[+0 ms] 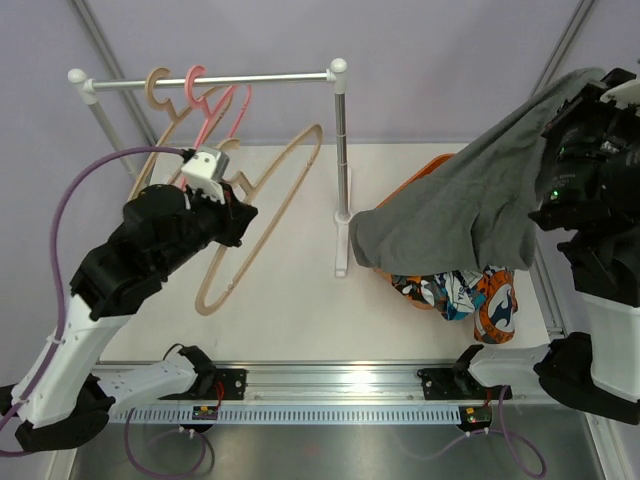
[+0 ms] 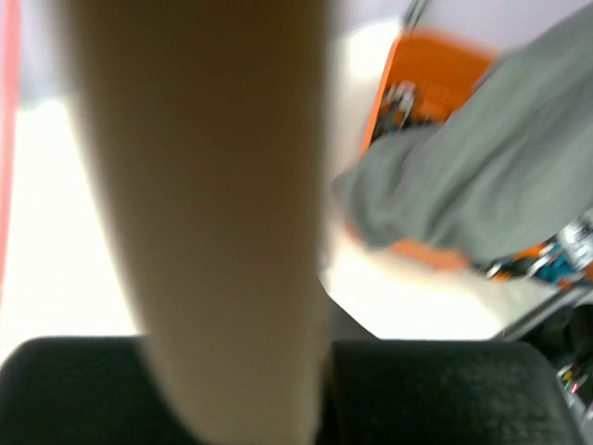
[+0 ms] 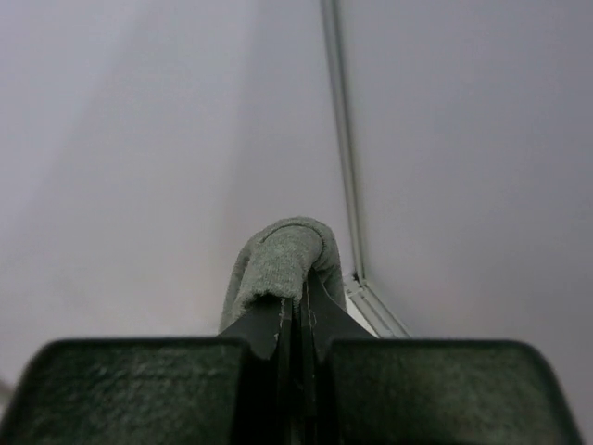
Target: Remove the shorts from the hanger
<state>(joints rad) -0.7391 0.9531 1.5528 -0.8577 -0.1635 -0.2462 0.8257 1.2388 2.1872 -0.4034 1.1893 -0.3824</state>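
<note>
Right gripper [image 3: 295, 320] clamps grey shorts [image 1: 460, 210], draping left over patterned shorts [image 1: 455, 292]; left gripper [image 1: 232, 207] clamps bare hanger [image 2: 213, 232], well apart to the left.

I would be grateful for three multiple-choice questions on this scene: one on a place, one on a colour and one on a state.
1. Where do the patterned shorts lie?
A. Over the rail
B. At the right side, beneath the raised shorts
C. On the floor

2. What colour are the raised shorts in the right gripper?
A. Grey
B. Pink
C. Blue

3. In what state is the left gripper?
A. Open and holding nothing
B. Shut on shorts
C. Shut on the beige hanger

Answers:
1 B: the top view shows them low on the right, partly covered by the hanging cloth.
2 A: the right wrist view shows grey cloth pinched in the gripper.
3 C: the left wrist view shows the hanger running through the gripper.
</note>
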